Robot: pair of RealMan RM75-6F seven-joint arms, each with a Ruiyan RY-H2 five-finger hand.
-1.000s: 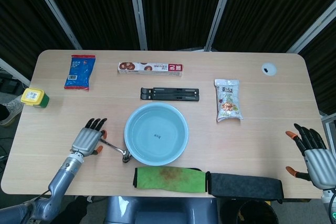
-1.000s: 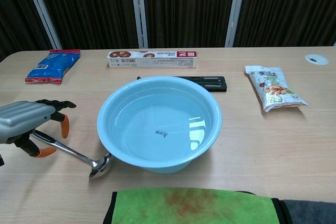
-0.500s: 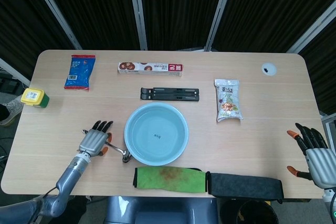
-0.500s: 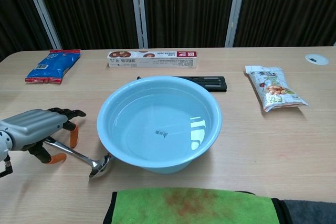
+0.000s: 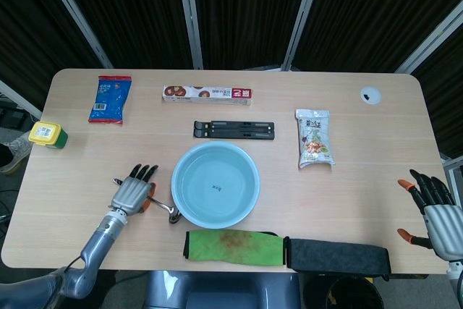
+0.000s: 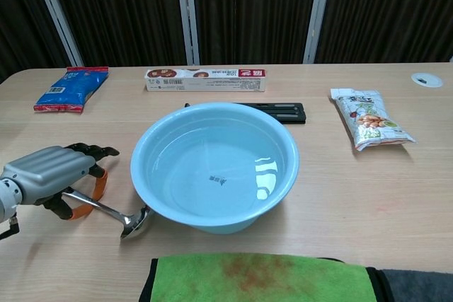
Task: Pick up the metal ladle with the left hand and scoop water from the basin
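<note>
From the head view, the left hand [image 5: 131, 195] is arching over the metal ladle [image 5: 163, 208], which is lying on the table [image 5: 347, 106] at eight o'clock of the basin [image 5: 215, 184]; whether it is gripping cannot be told. The right hand [image 5: 434, 211] is hovering with fingers apart, holding nothing.

From the chest view, the left hand [image 6: 51, 172] is straddling the ladle's handle, bowl [image 6: 136, 222] touching the basin [image 6: 214, 167]. The steel is looking stiff, light and probably slippery; mid-handle seems the likeliest hold.
</note>
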